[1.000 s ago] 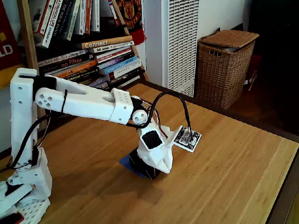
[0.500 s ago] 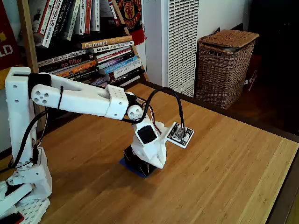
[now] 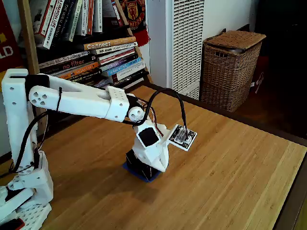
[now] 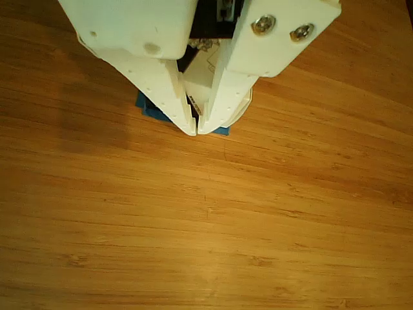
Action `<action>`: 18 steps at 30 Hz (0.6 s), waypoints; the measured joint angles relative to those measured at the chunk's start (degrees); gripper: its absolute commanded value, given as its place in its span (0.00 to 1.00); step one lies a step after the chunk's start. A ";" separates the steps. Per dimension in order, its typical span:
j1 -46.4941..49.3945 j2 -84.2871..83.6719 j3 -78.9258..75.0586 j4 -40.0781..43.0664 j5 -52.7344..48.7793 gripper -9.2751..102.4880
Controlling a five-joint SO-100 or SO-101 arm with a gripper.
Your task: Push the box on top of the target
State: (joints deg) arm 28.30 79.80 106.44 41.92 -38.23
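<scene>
In the fixed view my white gripper (image 3: 154, 168) points down at the table with the box (image 3: 130, 158) right against its left side; only black sides of the box show. The target (image 3: 142, 174) shows as a strip of blue tape under the box and the gripper. In the other view the gripper (image 4: 196, 129) is shut, fingertips together just above the wood. A slice of the box's white printed top (image 4: 201, 70) shows between the fingers. Blue corners of the target (image 4: 150, 107) stick out beside them.
A white printed tag (image 3: 182, 137) on a black cable hangs at the gripper's right. The arm's base (image 3: 24, 191) stands at the left. Books (image 3: 96, 57) lean at the table's back, and a wicker basket (image 3: 230, 67) stands beyond the table's far edge. Bare wood (image 3: 230, 182) extends right.
The arm has drawn the gripper left and toward its base in the fixed view. The box slid with it, further over the blue tape. The tag swung along.
</scene>
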 measured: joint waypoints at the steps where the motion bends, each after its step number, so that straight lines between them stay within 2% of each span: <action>1: 0.18 0.35 0.00 -0.18 -0.88 0.08; 7: 4.92 4.31 -1.58 0.62 -8.26 0.08; 15: 4.22 8.00 -10.46 16.79 -11.69 0.08; 18: 2.46 11.87 -9.84 20.21 -12.83 0.08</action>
State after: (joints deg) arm 30.76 91.67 96.59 62.14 -51.06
